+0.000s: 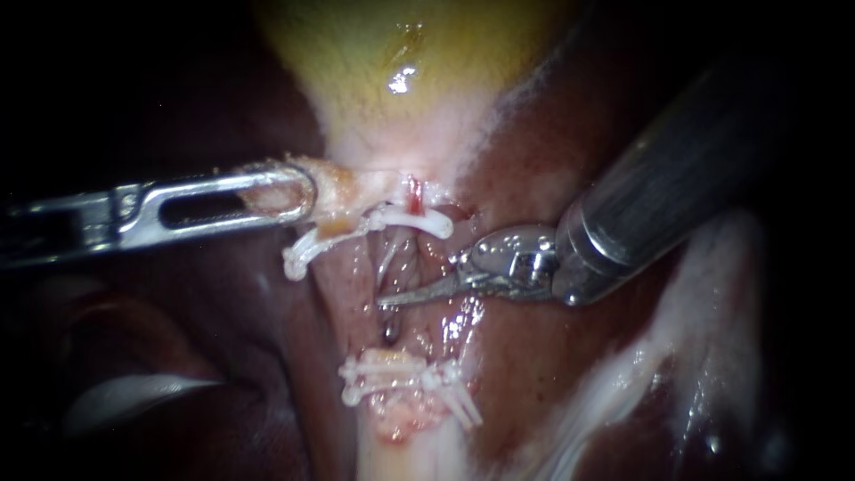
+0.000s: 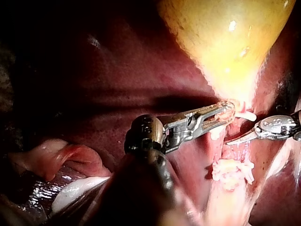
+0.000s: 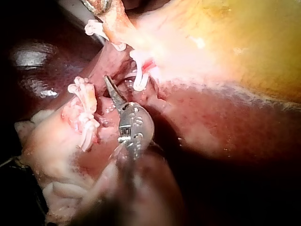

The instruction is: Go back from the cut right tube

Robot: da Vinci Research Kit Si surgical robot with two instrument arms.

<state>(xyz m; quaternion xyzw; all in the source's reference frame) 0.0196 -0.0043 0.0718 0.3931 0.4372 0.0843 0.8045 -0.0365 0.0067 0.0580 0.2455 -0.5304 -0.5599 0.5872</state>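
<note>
Two instruments are working close to the cut tube [image 1: 405,428] in the endoscope view. My left instrument [image 1: 298,191] is squeezing a flap of tissue [image 1: 343,191] just under the gallbladder [image 1: 383,53]. My right instrument [image 1: 401,297] is holding its thin blades together. Its point is sitting in the gap between the upper clips [image 1: 401,221] and the lower clips [image 1: 396,374], where the tube is lying in two parts. In the left wrist view the right instrument [image 2: 233,140] is pointing at wet tissue just beside the left instrument [image 2: 223,111], so a crooked pull back could be scratching that tissue or bumping those jaws. In the right wrist view the sharp point of the right instrument [image 3: 110,87] is sitting between both sets of clips, very near them. If it is sliding sideways while leaving, it may be hooking a clip and tugging it loose. The liver [image 3: 225,141] beside the shaft could be getting scraped too.
</note>
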